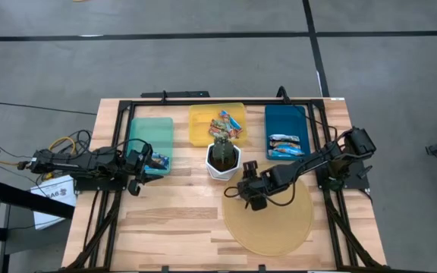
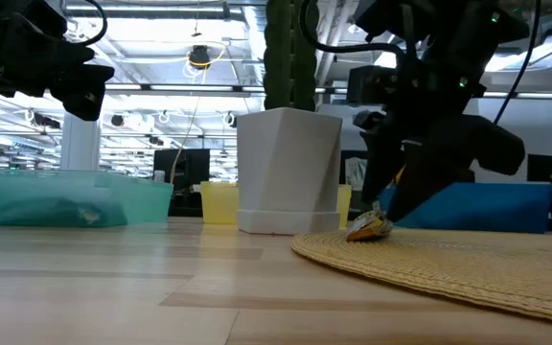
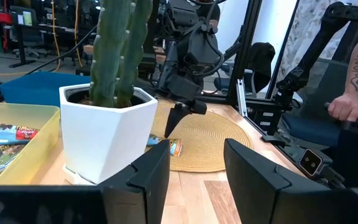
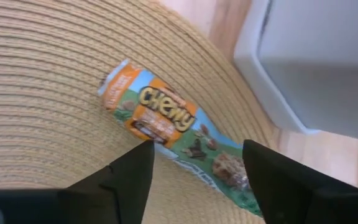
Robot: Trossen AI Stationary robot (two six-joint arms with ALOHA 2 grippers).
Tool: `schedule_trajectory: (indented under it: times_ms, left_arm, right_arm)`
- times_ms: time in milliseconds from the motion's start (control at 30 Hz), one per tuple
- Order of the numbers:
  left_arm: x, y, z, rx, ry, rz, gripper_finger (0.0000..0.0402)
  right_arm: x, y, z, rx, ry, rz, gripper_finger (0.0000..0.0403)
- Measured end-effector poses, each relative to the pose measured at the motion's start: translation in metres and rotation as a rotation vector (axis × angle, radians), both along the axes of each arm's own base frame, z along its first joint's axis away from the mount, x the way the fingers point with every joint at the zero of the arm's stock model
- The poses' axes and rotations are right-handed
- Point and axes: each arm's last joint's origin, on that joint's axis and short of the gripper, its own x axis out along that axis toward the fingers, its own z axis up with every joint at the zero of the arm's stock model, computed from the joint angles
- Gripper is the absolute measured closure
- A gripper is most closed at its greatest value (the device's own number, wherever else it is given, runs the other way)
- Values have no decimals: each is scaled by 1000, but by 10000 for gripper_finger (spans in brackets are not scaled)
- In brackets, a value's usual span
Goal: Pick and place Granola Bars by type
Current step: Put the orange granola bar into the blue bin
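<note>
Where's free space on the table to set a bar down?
Free: the bare wood in front of the teal bin, left of the round woven mat; also most of that mat. Crowded: around the white hexagonal cactus pot, where the right gripper hangs open over an orange-wrapped granola bar.

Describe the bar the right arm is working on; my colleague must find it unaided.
Find the round woven mat. At its edge beside the white cactus pot, under the right gripper, lies one orange-and-blue granola bar. It alone sits outside a bin.
</note>
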Motion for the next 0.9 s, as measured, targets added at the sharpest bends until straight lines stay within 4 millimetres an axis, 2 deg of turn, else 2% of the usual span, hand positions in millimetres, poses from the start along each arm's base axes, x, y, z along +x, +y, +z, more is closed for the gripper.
schedule_trajectory:
  times_ms: [367, 567, 733, 900]
  left_arm:
    - [0, 0, 0, 0, 0, 0, 257]
    - [0, 0, 0, 0, 1, 0, 257]
    - [0, 0, 0, 0, 0, 0, 257]
    - [0, 0, 0, 0, 0, 0, 257]
  right_arm:
    - [1, 2, -2, 38, -5, 14, 224]
    - [0, 4, -17, 33, -3, 22, 233]
    - [-1, 4, -19, 32, 9, 23, 240]
    - [-2, 5, -20, 30, 11, 27, 289]
